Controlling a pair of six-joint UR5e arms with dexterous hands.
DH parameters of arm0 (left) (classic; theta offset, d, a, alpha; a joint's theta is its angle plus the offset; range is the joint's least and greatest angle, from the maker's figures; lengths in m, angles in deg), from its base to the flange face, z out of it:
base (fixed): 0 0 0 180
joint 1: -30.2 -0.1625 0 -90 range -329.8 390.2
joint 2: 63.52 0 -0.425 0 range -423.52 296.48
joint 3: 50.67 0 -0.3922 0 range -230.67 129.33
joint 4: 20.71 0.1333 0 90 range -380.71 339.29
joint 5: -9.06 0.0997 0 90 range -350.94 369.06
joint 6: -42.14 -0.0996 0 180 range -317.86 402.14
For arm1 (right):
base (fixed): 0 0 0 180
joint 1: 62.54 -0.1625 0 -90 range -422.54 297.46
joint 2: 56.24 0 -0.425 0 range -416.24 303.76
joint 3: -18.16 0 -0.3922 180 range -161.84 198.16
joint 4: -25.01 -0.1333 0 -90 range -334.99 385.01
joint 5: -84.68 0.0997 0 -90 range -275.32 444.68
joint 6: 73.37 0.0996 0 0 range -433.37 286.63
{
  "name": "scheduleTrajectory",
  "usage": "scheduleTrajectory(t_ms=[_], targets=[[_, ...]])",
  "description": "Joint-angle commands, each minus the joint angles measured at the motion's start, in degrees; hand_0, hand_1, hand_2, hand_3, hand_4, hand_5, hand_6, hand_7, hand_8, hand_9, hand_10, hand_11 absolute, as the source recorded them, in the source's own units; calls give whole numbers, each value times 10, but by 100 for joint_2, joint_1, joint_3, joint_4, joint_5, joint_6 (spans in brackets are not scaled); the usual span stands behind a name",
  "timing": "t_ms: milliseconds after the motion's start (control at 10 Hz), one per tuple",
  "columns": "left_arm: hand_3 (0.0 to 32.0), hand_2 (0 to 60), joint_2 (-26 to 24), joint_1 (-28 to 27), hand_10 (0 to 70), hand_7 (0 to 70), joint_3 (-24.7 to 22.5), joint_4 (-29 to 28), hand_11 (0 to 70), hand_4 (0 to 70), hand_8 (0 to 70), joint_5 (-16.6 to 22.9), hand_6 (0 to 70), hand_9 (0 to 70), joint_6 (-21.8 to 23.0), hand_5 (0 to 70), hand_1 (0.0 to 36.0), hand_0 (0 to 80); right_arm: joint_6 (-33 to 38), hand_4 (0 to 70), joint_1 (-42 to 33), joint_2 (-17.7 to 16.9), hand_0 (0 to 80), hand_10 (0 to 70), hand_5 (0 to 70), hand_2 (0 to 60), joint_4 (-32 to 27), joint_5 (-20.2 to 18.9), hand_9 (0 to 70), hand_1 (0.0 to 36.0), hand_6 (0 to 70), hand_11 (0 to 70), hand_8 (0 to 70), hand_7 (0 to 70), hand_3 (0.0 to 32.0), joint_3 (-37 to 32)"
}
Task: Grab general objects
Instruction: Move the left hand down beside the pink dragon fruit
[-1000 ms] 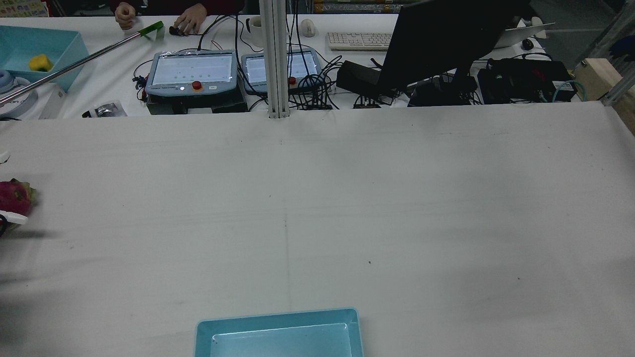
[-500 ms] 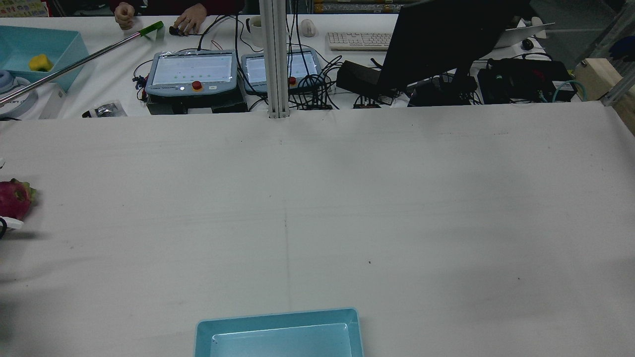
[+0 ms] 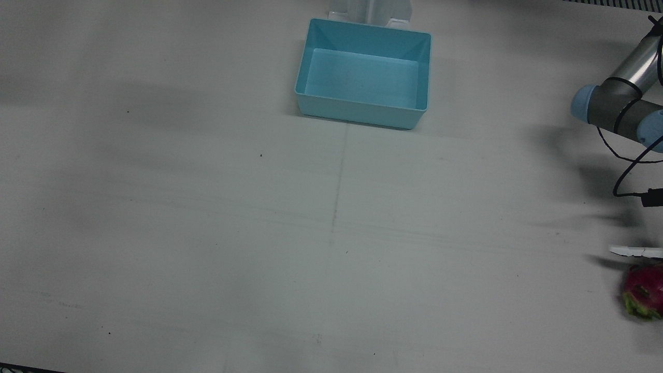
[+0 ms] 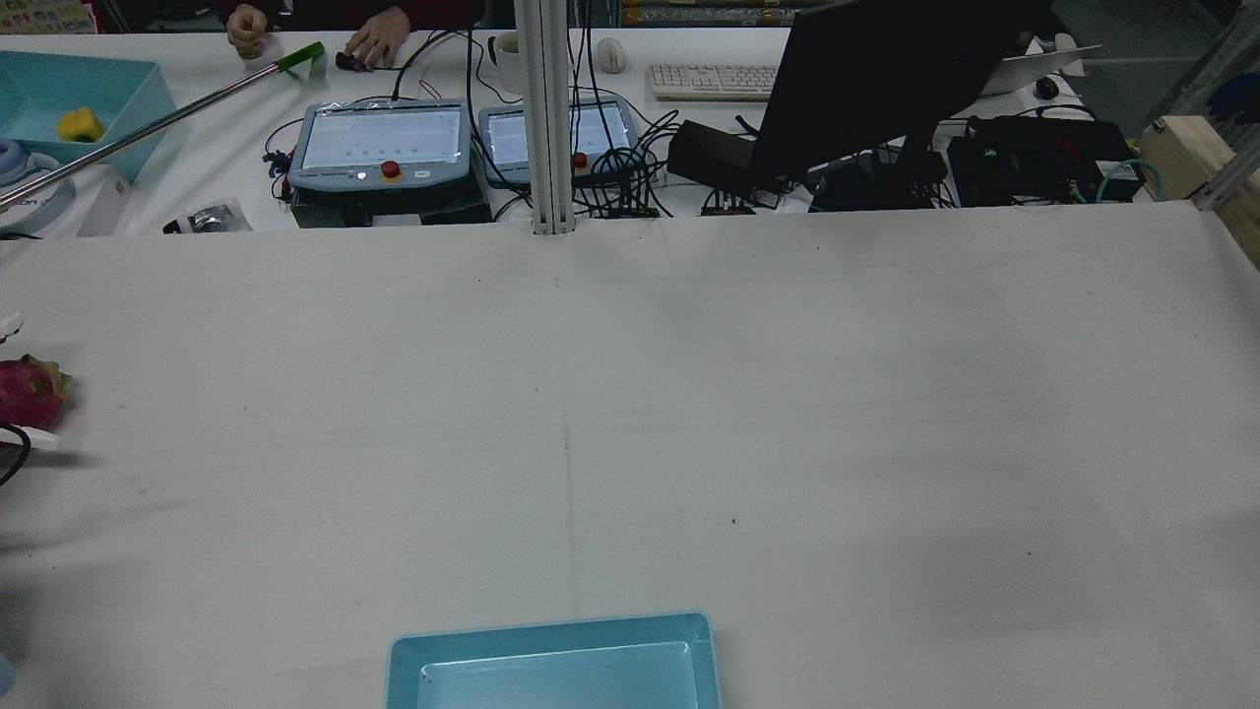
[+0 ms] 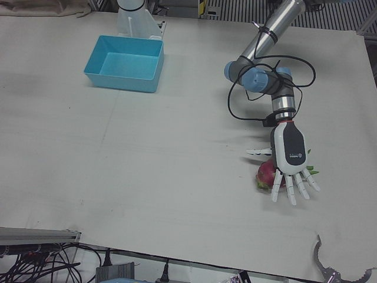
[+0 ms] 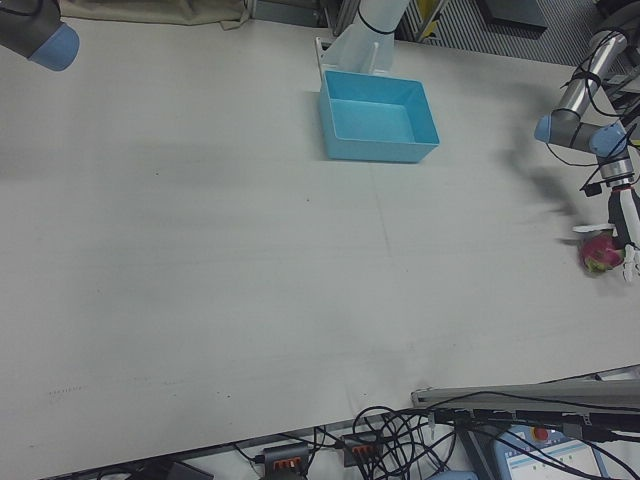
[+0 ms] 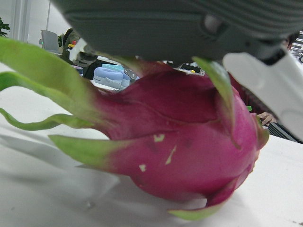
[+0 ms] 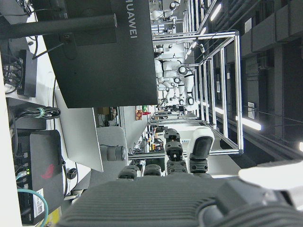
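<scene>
The white left robot hand [image 5: 288, 159] hovered with fingers spread, unclenched, over a magenta, green-scaled dragon fruit [image 5: 266, 175] on the white table [image 5: 147, 165].

Left hand [image 5: 290, 154] over dragon fruit [image 5: 266, 174]

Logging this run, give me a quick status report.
Left hand open, fingers spread over the dragon fruit. Fruit on the table, not gripped. Right hand away, state unclear. Nothing in the way.

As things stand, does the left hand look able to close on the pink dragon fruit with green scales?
Probably yes. The left hand hangs directly over the pink dragon fruit with its fingers spread, and nothing else lies near it on the white table.
</scene>
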Motion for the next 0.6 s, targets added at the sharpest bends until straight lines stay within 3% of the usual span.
scheduleTrajectory(t_ms=[0, 400, 500], targets=[[320, 0, -26, -1, 34, 30, 88, -10, 64, 0, 0, 7, 0, 0, -13, 68, 137, 500, 0, 0, -3, 0, 0, 0, 0, 0, 0, 0, 0, 0, 0, 0, 0, 0, 0, 0], [320, 0, -35, -10, 47, 50, 264, -19, 82, 0, 0, 7, 0, 0, -40, 105, 140, 497, 0, 0, 6, 0, 0, 0, 0, 0, 0, 0, 0, 0, 0, 0, 0, 0, 0, 0], [188, 1, -26, -10, 80, 81, 264, -10, 130, 0, 0, 7, 11, 2, -40, 123, 145, 493, 0, 0, 6, 0, 0, 0, 0, 0, 0, 0, 0, 0, 0, 0, 0, 0, 0, 0]])
